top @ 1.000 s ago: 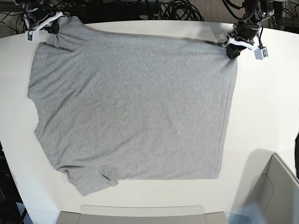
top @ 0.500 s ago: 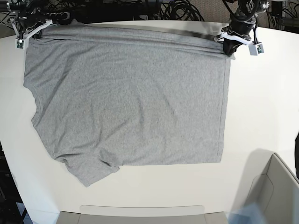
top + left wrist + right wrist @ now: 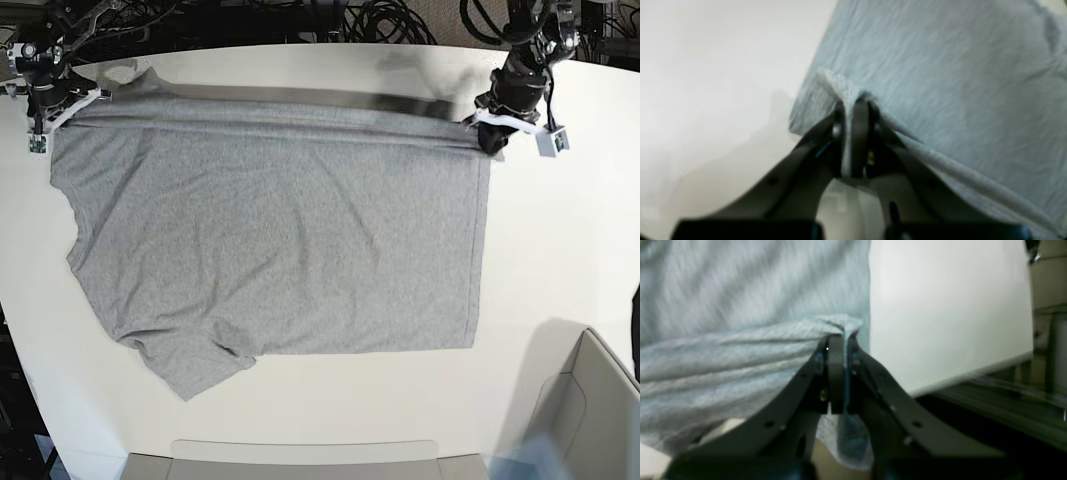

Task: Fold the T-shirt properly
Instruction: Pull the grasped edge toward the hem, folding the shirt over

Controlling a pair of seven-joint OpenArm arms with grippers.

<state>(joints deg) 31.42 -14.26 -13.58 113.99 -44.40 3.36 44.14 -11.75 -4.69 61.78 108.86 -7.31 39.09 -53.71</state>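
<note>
The left gripper (image 3: 853, 110) is clamped on a corner of the T-shirt (image 3: 280, 230); the right gripper (image 3: 838, 343) is clamped on the opposite far corner. The T-shirt is spread on the white table (image 3: 560, 250), its far edge stretched taut between both grippers.

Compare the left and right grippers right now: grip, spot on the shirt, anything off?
The left gripper pinches the T-shirt at its hem corner; the right gripper pinches it at the shoulder end, beside the sleeve. In the base view, the left one sits lower in frame than the right. Shared: both are shut on a thin bunch of cloth, with the edge stretched between them.
</note>
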